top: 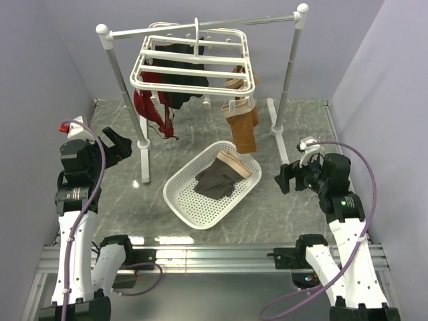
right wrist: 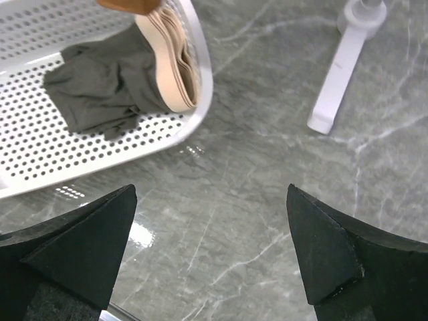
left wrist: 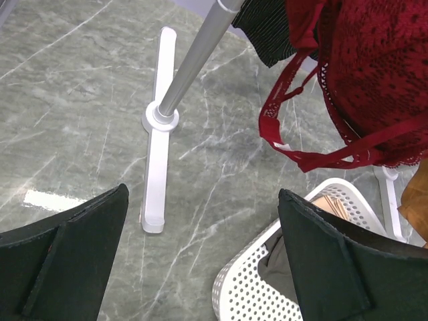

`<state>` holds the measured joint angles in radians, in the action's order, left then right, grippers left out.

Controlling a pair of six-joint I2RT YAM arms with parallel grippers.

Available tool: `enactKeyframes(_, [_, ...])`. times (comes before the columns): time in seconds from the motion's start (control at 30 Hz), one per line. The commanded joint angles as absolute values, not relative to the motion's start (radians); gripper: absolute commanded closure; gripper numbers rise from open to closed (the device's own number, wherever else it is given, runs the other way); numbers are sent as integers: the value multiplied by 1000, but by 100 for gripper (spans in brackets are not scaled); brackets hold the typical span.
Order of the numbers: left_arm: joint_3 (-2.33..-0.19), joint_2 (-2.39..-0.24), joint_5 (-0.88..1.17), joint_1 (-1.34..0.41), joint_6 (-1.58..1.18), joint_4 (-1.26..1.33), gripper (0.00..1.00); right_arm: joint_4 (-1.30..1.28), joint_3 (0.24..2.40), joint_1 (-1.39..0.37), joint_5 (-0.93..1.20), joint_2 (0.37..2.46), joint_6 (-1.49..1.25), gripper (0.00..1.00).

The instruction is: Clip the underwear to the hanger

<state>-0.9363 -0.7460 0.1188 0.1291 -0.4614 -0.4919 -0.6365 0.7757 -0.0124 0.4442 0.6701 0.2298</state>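
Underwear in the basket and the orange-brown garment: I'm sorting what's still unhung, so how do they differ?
Colour: the underwear is dark grey-brown with a pale beige waistband; the orange-brown garment has a much warmer colour. Place: the underwear lies in the white basket; the orange-brown garment hangs under the hanger. Pose: the underwear is crumpled flat; the orange-brown garment drops straight down. Both are cloth.

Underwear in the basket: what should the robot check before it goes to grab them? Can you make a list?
1. Underwear lying uncovered in the basket: ok.
2. Left gripper open and empty: ok.
3. Right gripper open and empty: ok.
4. Hanger hanging from the rail: ok.
5. Room left on the hanger to clip it: cannot tell.
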Motion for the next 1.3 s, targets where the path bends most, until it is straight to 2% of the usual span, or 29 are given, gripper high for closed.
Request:
enactKeyframes(0.0, [-1024,-756,123,130,-440,-492,1,-589,799,-9,521,637,256,0])
enactKeyframes(0.13, [-1089,-772,271,130,-356,-509,1,-600,834,-15,639,624,248,0])
enactKeyframes(0.27, [-1089,-726,495,129,-356,-389,1,-542,839,-57,747,600,196,0])
enactKeyframes(0.4, [-1063,-677,597,129,-434,-232,3,-390,836,-173,694,606,103,1])
enactKeyframes(0.57, [-1029,-646,722,130,-425,-59,8,-309,902,-374,506,705,77,1])
enactKeyframes(0.97, [-1026,-742,750,80,-350,173,18,-2,963,-687,161,834,-34,2])
enactKeyframes(1.27, [-1014,-831,589,-141,-235,202,19,112,1012,-778,22,922,-77,2])
